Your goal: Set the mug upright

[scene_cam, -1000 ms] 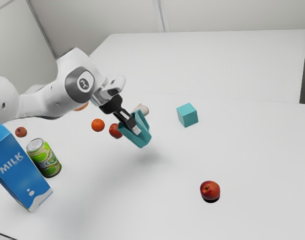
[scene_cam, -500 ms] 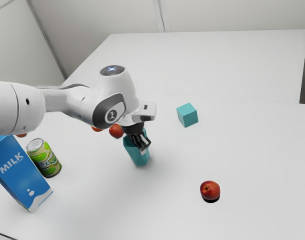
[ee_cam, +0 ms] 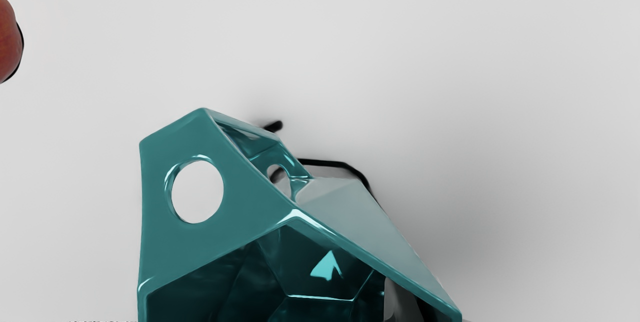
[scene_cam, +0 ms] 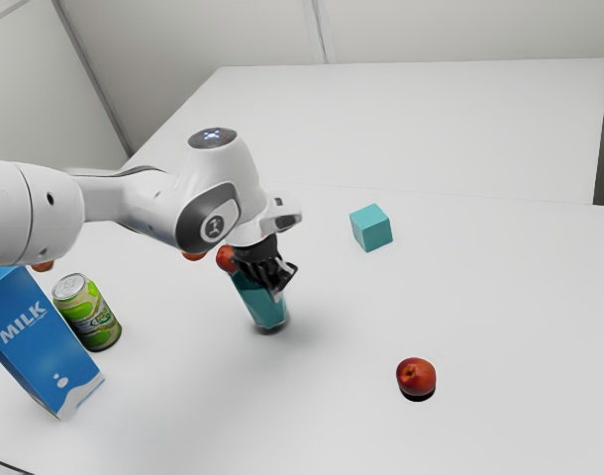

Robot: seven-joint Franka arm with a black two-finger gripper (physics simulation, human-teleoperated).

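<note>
Mug (scene_cam: 263,307) is just below & against gripper (scene_cam: 276,285), wide/clamped can't tell, long axis leaning w/ mouth twd ext. view's left, base twd its right, so prob. needs mouth tipped back rightward

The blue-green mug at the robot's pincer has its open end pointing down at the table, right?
Not quite: the open end points up, not down. The wrist view looks right into the blue-green mug. It is at the robot's pincer, as you said.

Plain teal mug (scene_cam: 263,305).
</note>
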